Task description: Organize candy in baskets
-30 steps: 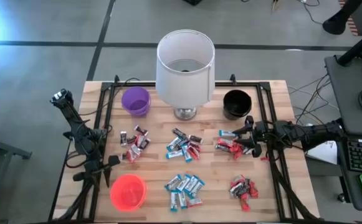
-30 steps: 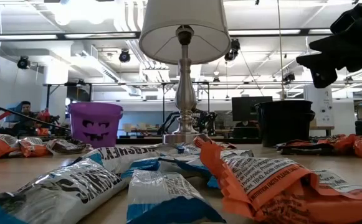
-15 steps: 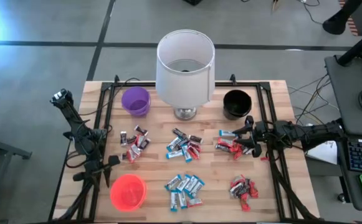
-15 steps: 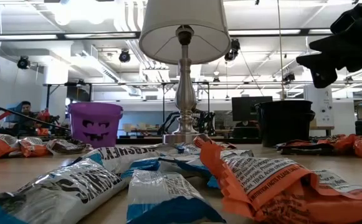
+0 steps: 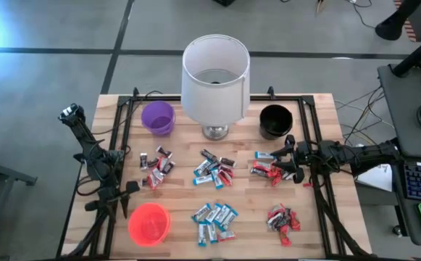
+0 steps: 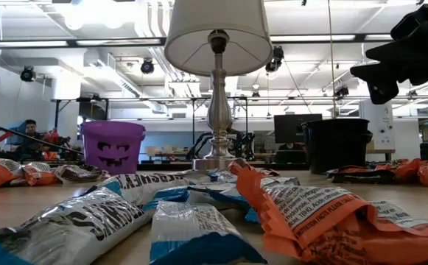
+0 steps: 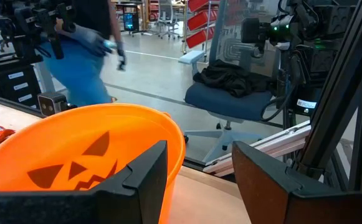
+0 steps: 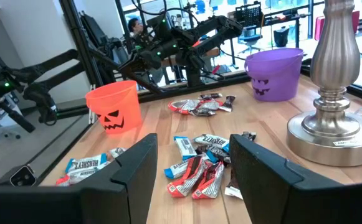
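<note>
Two grippers wait at opposite sides of the table, and neither holds anything. The left gripper sits at the table's left edge with its fingers parted to a moderate gap, nothing between them; the orange basket stands just ahead of them, not touched, its pumpkin face showing at the lower left of the left wrist view. The right gripper hovers above the table at the right side, its fingers parted moderately and empty. Just ahead of those fingers lies a small heap of red and blue candy, with the black basket close beside the gripper. Further out from the right fingers lie more heaps of candy in the table's middle, then a dark-and-red heap toward the left gripper, and two heaps on the near side. The purple basket stands beyond them, next to the lamp.
</note>
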